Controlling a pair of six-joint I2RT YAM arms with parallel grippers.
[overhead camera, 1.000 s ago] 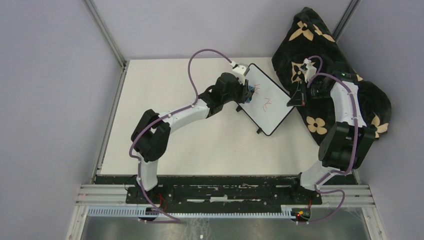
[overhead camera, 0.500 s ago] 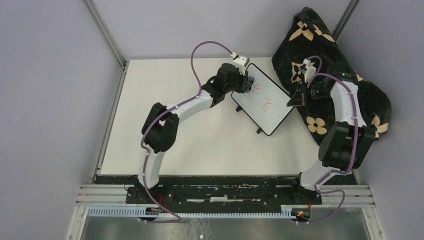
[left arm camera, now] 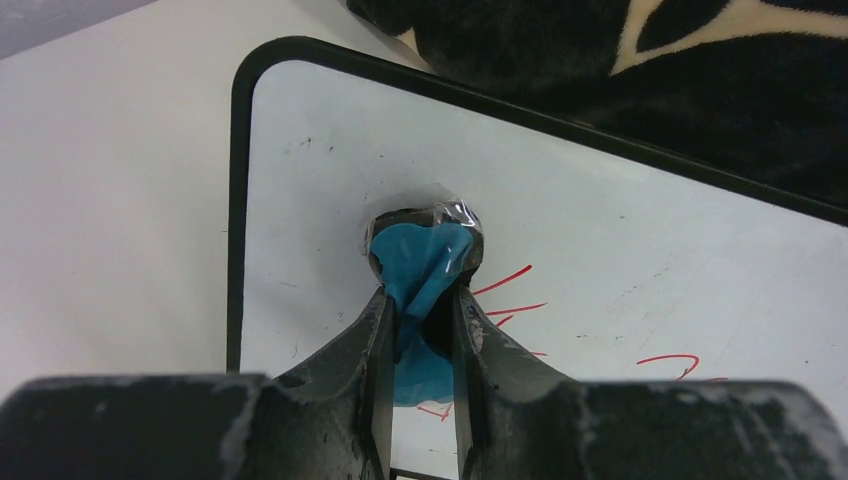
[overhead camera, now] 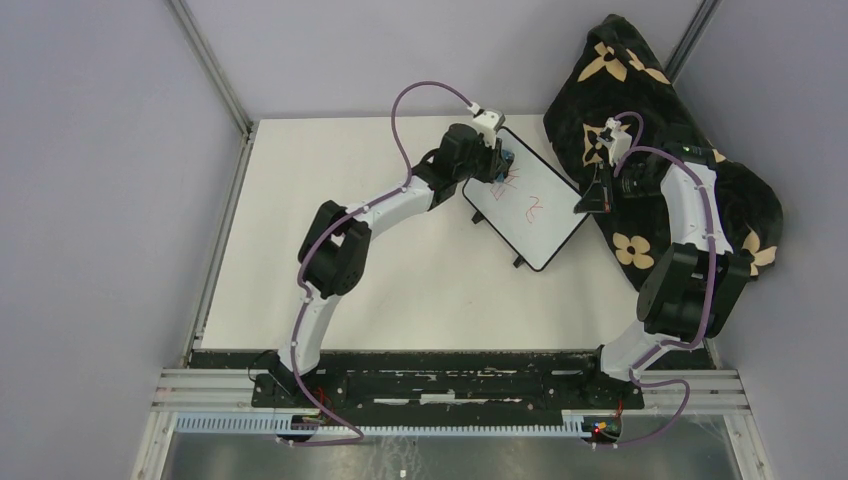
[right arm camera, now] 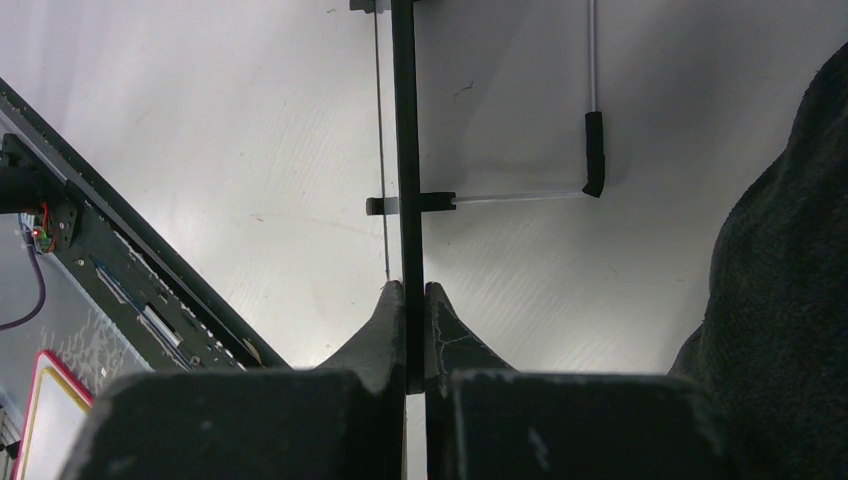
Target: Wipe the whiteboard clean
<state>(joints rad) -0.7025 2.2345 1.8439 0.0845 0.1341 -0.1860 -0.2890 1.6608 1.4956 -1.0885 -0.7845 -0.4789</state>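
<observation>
Item 1, left tool (left arm camera: pixel 420 300): I have its two fingers pinched on a crumpled blue wad (left arm camera: pixel 425 255), cloth or paper I cannot tell, with clear film over its tip. The wad pokes out just ahead of the fingertips and is pressed onto the board surface.

Item 2, red scribbles (left arm camera: pixel 505 282): thin handwritten strokes just to the right of the wad and under that finger, with more further right. The corner beyond the wad looks bare of ink.

Item 3, small rectangular whiteboard with rounded corners and a thin black frame (overhead camera: pixel 535 215): it lies tilted on the pale tabletop (overhead camera: pixel 380 270), directly under the left tool, spanning from there across to the right tool.

Item 4, right tool (right arm camera: pixel 415 290): fingers pressed together on the whiteboard's black frame, steadying it. A small black foot (right arm camera: pixel 593 150) shows beyond the fingertips.

Item 5, black blanket with tan flowers (overhead camera: pixel 640 90): heaped past the board's far edge, beyond both tools.

Handling note, my judgement: wiping is under way and most ink remains. I would hold the wad flat with light, even pressure, sweep rightward over the strokes in overlapping passes, not loosen the right-hand pinch, and stop short of the frame so the wad does not snag.
</observation>
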